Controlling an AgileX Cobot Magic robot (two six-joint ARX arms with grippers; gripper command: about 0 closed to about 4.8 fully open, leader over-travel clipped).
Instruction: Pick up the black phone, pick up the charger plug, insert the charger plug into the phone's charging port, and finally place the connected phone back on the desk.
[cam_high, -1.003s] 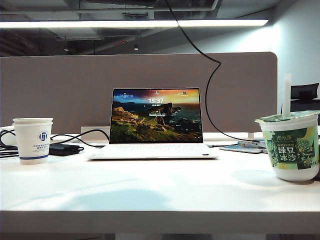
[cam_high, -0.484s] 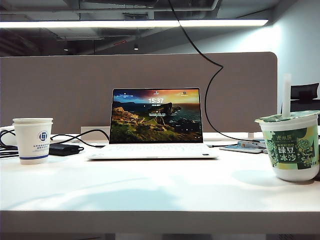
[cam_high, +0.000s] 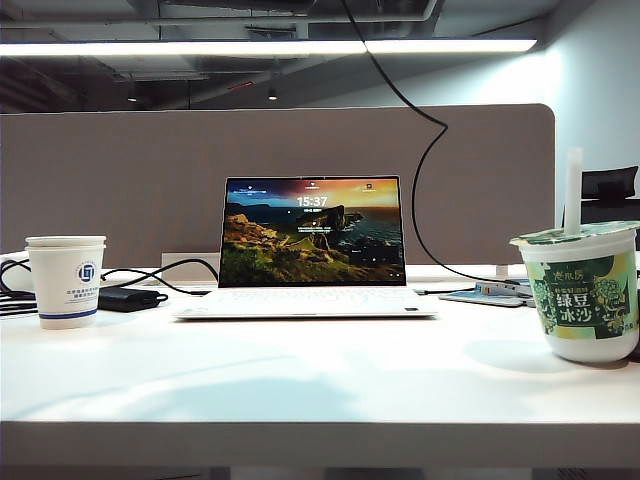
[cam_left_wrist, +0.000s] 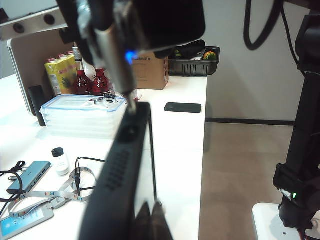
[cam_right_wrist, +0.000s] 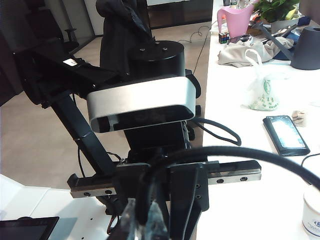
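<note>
At the near edge of the left wrist view, the left claw (cam_left_wrist: 150, 221) is clenched on the black phone (cam_left_wrist: 122, 170), gripping it edge-on so that its narrow side with a row of small holes faces the camera. The phone hangs in the air beside the rim of a white worktop (cam_left_wrist: 185, 150) that carries stacked food boxes (cam_left_wrist: 82, 112). The silver-grey charger plug (cam_left_wrist: 117, 65) slants down from a dark blurred mass and its tip meets the far end of the phone's edge. Whether it is seated in the phone I cannot tell.

In the right wrist view, the right claw (cam_right_wrist: 145, 222) is clamped on the charger plug's black cable end, the cable (cam_right_wrist: 240, 152) arching away from it. It faces the left arm's silver wrist camera (cam_right_wrist: 140, 105).

The exterior view shows neither claw, only an open laptop (cam_high: 312, 245) between a paper cup (cam_high: 66, 280) and a green drink cup (cam_high: 585, 290).
</note>
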